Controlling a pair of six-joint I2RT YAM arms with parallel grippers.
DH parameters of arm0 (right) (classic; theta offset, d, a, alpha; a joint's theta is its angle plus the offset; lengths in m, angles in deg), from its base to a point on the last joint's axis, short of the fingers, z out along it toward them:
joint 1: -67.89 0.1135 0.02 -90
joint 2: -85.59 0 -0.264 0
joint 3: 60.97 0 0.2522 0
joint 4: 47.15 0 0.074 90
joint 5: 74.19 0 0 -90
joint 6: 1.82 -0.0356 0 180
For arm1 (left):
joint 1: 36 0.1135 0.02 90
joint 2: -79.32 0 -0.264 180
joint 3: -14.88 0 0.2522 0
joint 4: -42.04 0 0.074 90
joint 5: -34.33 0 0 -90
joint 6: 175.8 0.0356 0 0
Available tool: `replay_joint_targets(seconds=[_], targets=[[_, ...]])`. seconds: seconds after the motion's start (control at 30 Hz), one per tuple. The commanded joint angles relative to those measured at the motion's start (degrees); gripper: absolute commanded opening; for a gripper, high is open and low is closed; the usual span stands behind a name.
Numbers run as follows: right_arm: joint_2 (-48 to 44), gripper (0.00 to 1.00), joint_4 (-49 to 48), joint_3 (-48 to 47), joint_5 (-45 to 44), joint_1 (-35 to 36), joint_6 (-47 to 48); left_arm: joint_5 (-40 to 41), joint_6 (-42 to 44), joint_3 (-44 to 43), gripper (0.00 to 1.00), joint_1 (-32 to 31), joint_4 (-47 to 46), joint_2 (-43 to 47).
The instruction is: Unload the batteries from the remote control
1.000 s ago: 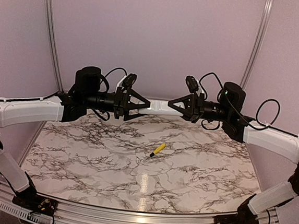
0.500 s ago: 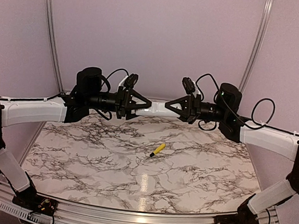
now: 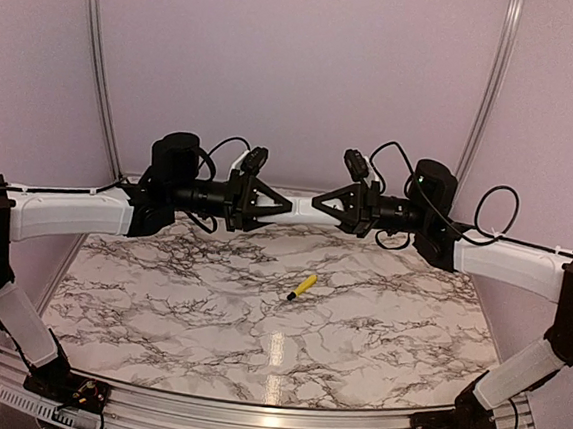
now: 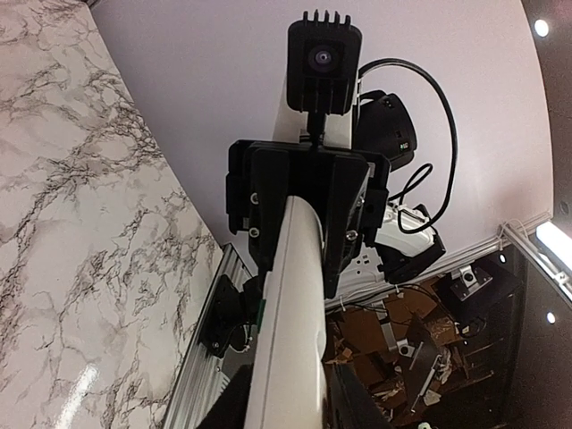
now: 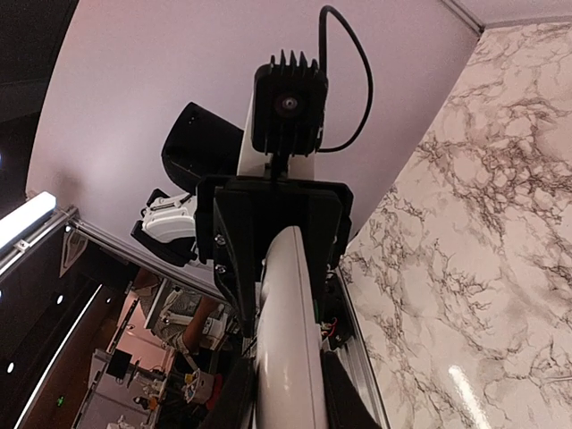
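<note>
Lilac walls back a marble tabletop (image 3: 159, 294) on which only a yellow tool (image 3: 302, 286) lies, near the middle. By the look of things the task has barely begun: the remote (image 3: 303, 205) hangs level in the air well above the tabletop, stretched between the two arms, and no batteries show anywhere, neither on the marble nor in either wrist view. Both wrist views see only a smooth white side of the remote (image 4: 290, 340), so whether its cover is on or off I cannot tell. I judge that the batteries are inside and that opening the case and taking them out is all left to do. The left fingers (image 3: 273, 201) reach in from the left and flank the remote's left end closely, with little or no gap on either side; whether they press on it yet the pictures do not settle. The right fingers (image 3: 333, 204), coming from the right, are drawn nearly together and clamped on the remote's right end, and their own wrist view shows the white bar (image 5: 288, 340) running straight out from between them toward the other arm.
</note>
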Motion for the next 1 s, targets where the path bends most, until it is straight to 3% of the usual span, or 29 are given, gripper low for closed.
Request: replay_joint_targets(seconds=[0.0, 0.27, 0.33, 0.37, 0.6, 0.67, 0.87, 0.97], targets=[[0.8, 0.0, -2.3, -2.54, 0.71, 0.61, -0.63, -0.97, 0.23, -0.27, 0.23, -0.19, -1.89, -1.16], [1.18, 0.0, -2.41, -2.64, 0.69, 0.63, -0.6, -1.39, -0.07, -0.52, 0.04, -0.21, -2.34, -1.95], [1.24, 0.11, -1.68, -2.83, 0.65, 0.62, -0.18, -1.23, -0.31, -0.41, 0.02, -0.23, -2.32, -1.92], [1.25, 0.22, -0.92, -3.0, 0.62, 0.62, 0.27, -1.16, -0.52, -0.24, 0.01, -0.18, -2.19, -1.89], [0.36, 0.69, 3.35, -3.89, -0.46, 0.61, 2.86, -0.81, -0.95, 0.25, 0.0, -0.13, -2.04, -1.8], [-0.19, 0.79, 4.97, -4.1, -0.89, 0.62, 4.02, -0.8, -1.04, 0.27, 0.0, -0.14, -1.97, -1.8], [-2.17, 0.98, 13.8, -5.29, -3.81, 0.54, 8.84, -0.11, -0.73, 1.06, 0.0, -0.06, -1.48, -0.99], [-3.48, 0.98, 18.89, -6.27, -6.09, 0.38, 11.77, 0.54, -0.32, 1.79, 0.0, 0.02, -1.02, -0.22]])
